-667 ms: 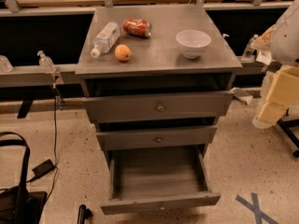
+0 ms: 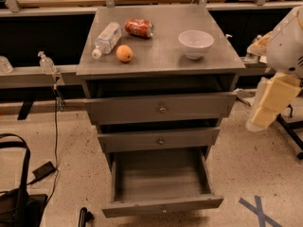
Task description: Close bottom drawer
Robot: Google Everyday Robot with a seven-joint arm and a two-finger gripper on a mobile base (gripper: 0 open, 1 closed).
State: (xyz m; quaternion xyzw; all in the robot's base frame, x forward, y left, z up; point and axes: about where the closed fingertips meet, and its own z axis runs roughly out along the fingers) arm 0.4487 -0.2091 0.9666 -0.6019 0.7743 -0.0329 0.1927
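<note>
The grey cabinet (image 2: 161,63) has three drawers. The bottom drawer (image 2: 162,205), with the slimmest front and a small brass knob, is pulled far out, and its inside looks empty. The middle drawer (image 2: 160,140) and the top drawer (image 2: 161,109) each stick out a little. My gripper is open. Its white and cream parts show at the right edge, right of the cabinet and apart from it.
On the cabinet top lie a plastic bottle (image 2: 107,39), a red can (image 2: 138,27), an orange (image 2: 124,53) and a white bowl (image 2: 196,43). A black bag (image 2: 16,197) and a cable (image 2: 45,169) lie on the floor at left. Blue tape (image 2: 258,209) marks the floor at right.
</note>
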